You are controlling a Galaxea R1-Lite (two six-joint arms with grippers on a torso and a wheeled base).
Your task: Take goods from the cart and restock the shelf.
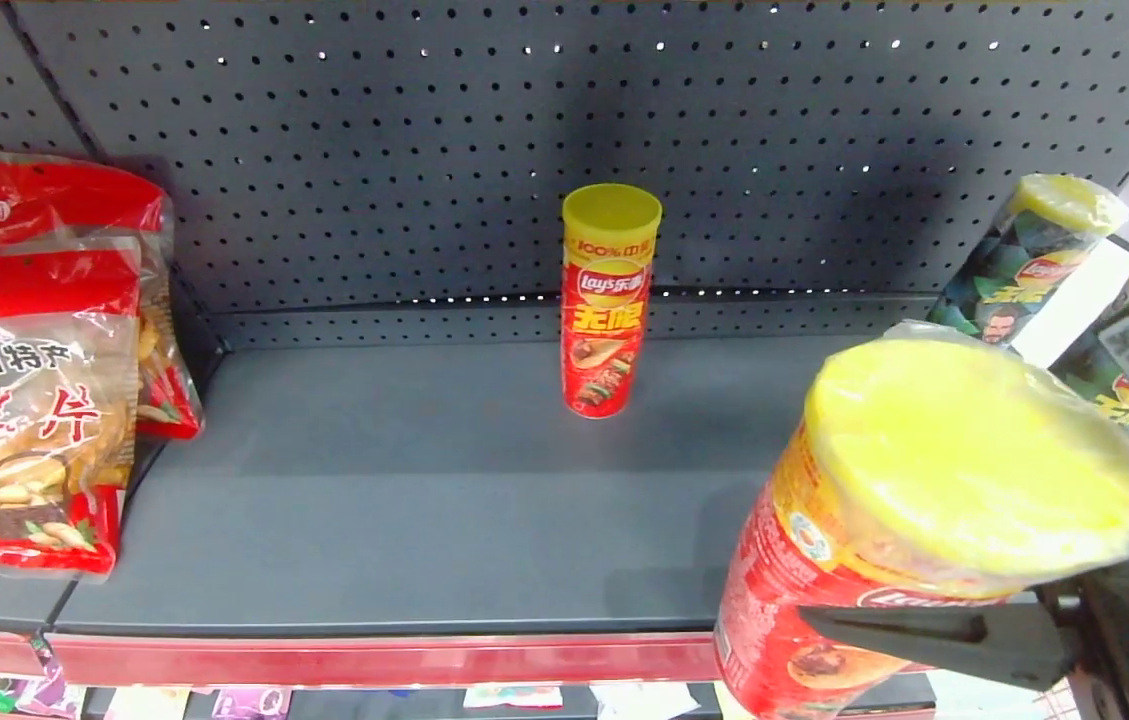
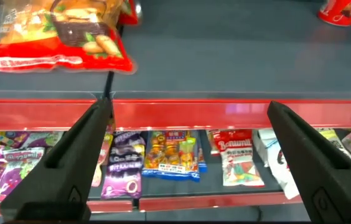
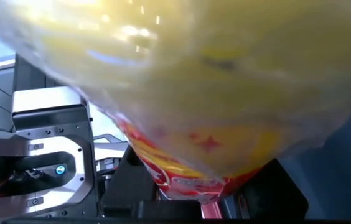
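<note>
Right up close, the right end effector [image 1: 944, 630] has its black fingers clamped across the body of a red chip can [image 1: 924, 500]. The can is tilted, its yellow film-covered lid facing up toward the head camera. In the right wrist view that same can [image 3: 188, 168] sits tight against the camera, lid and red label pressed in close. It hangs at the right front corner of the shelf [image 1: 404, 520], off the deck and overlapping the red edge strip [image 1: 374, 660].

Over to the left end effector [image 2: 188, 106]: its jaws are spread wide with nothing between them. The two dark fingers [image 2: 70, 162] frame the shelf's red front edge from just in front. Below that edge, a lower shelf shows a row of colourful candy packs [image 2: 169, 155].

Onto the deck now. At the left end lies a red and clear snack bag [image 1: 29, 400], with a second red bag [image 1: 64, 200] propped just behind it.

Farther back, near the middle, a second red chip can [image 1: 608, 300] with a yellow lid stands upright, alone, well apart from the held one.

At the far right, dark-labelled cans [image 1: 1024, 260] with yellow lids sit beside the shelf bay. The dark pegboard panel [image 1: 424, 130] closes the back.
</note>
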